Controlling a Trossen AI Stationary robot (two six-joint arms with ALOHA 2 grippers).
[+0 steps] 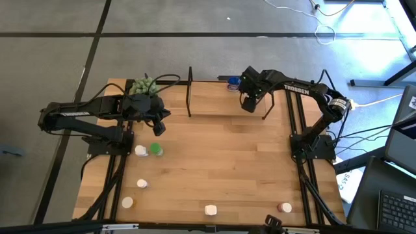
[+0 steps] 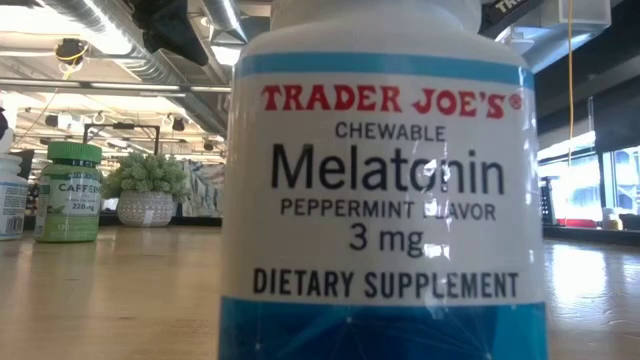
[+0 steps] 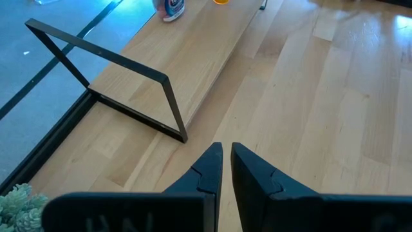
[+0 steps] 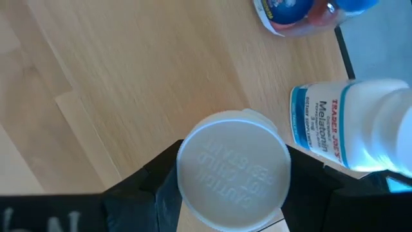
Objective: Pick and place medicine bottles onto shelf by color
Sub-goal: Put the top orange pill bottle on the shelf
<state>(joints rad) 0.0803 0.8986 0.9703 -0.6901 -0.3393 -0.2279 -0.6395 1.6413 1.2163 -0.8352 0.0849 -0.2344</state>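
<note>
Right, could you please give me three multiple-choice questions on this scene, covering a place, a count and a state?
1. Where is the green bottle? A held in the air; B on the table beside a white bottle; C on the floor.
2. How many bottles stand on the table, off the shelf? A three; B six; C nine.
3. What is the right gripper doing? A hanging open; B gripping a white-capped bottle; C holding a plant.
Answers: B, it stands near the idle left gripper; B, the high view shows six; B, the cap sits between its fingers over the shelf.
</note>
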